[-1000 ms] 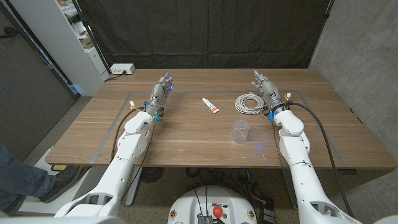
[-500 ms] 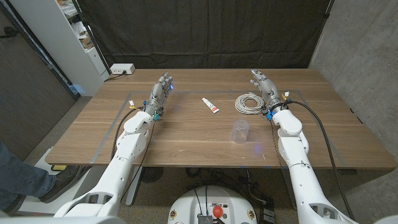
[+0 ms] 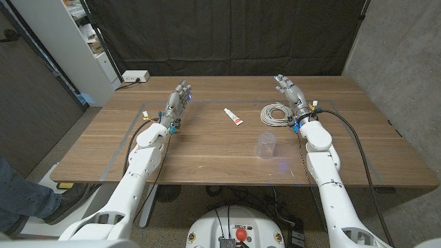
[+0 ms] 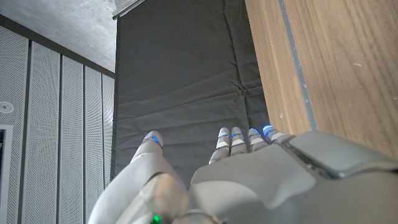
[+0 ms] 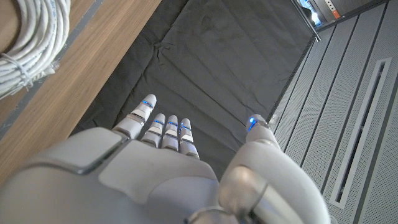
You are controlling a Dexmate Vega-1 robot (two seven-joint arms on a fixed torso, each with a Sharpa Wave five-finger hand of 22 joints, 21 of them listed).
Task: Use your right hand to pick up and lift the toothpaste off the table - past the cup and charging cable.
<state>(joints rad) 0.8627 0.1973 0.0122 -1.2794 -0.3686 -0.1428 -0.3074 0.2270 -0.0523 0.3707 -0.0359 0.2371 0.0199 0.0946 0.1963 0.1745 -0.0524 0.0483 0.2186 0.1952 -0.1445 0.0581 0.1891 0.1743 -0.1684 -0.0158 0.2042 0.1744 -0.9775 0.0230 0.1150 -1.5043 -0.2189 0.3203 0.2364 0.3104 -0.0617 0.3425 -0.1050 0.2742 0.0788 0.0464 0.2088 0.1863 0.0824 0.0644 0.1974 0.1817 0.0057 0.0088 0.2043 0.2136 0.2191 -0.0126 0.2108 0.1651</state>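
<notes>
Toothpaste, a small white tube with a red end, is lying on the wooden table near the middle, tilted so its red end is pointing toward five o'clock. Nothing is touching it. At about three o'clock from the tube, near but apart from it, a coiled white charging cable is lying on the wood; the same coil is showing at the edge of the right wrist view. A clear plastic cup is standing upright at about five o'clock from the tube, well apart from it and nearer the robot's edge of the table.

The right hand is sitting just beside the cable, at two to three o'clock from the coil, with its fingers stretched out and apart and nothing in its grasp; the right wrist view is showing the same hand with extended fingers and the thumb set off to one side. The left hand is sitting at about nine o'clock from the tube, well apart from it, fingers likewise extended and holding nothing, as its own wrist view is also showing. A white power strip is lying at the table's far left corner, roughly ten o'clock from the tube.
</notes>
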